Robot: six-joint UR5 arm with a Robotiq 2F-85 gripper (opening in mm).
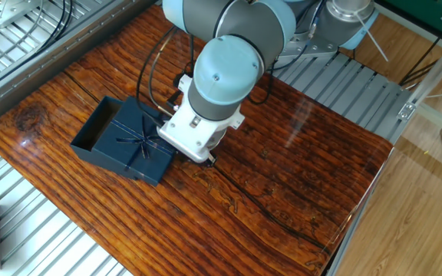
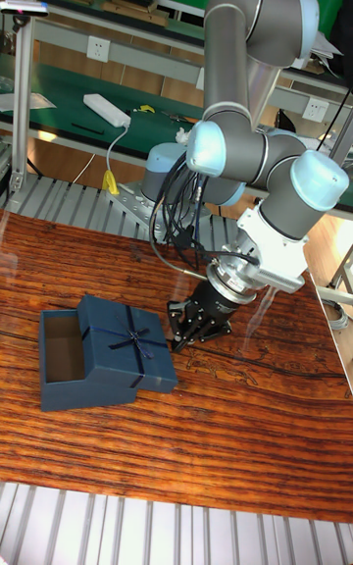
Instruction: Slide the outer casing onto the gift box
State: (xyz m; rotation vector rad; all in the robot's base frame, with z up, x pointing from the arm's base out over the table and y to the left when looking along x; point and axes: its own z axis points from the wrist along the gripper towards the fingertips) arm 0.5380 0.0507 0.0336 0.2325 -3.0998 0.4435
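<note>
Fixed view: the UR5 arm reaches down over the wooden table [image 1: 282, 192], its wrist housing hiding the gripper; only a dark tip shows at the casing's right corner. Finger state cannot be told here. The outer casing [image 1: 140, 142], navy with a ribbon cross, lies partly over the gift box [image 1: 92, 132], whose open end projects from the casing's left side.

Tall fixed view: the forearm descends steeply and the gripper [image 2: 194, 328] points down at the table, just beside the casing's [image 2: 127, 341] right edge. Its dark fingers [image 2: 182, 326] sit close together, holding nothing visible; contact with the casing cannot be told. The gift box [image 2: 61, 359] shows its brown interior left of the casing. Black cables [image 2: 172, 222] loop beside the wrist.
</note>
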